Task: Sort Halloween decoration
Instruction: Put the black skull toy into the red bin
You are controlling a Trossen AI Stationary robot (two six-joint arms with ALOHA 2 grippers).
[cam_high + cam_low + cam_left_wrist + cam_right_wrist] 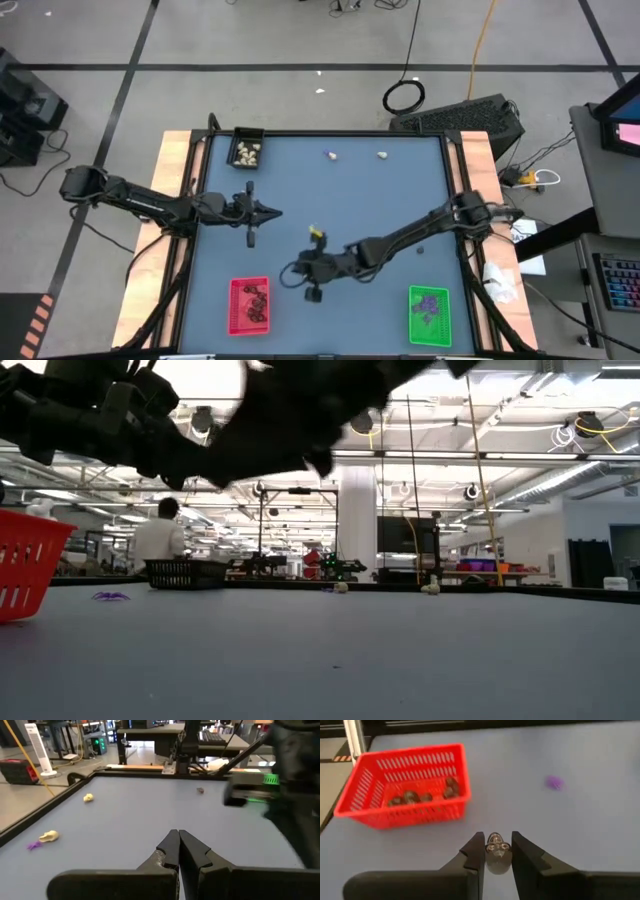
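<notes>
Here the right gripper (493, 851) hovers just beside the red tray (405, 815), its fingers clamped on a small dark skull-shaped trinket (495, 851). Several more dark trinkets (422, 794) lie inside that tray. A purple bit (554, 782) sits on the table (600, 830) further from the red tray. The left gripper (178, 851) waits well away from the red tray, fingers pressed together and holding nothing. Two cream lumps (49, 836) lie far from the red tray, one touching a purple bit.
</notes>
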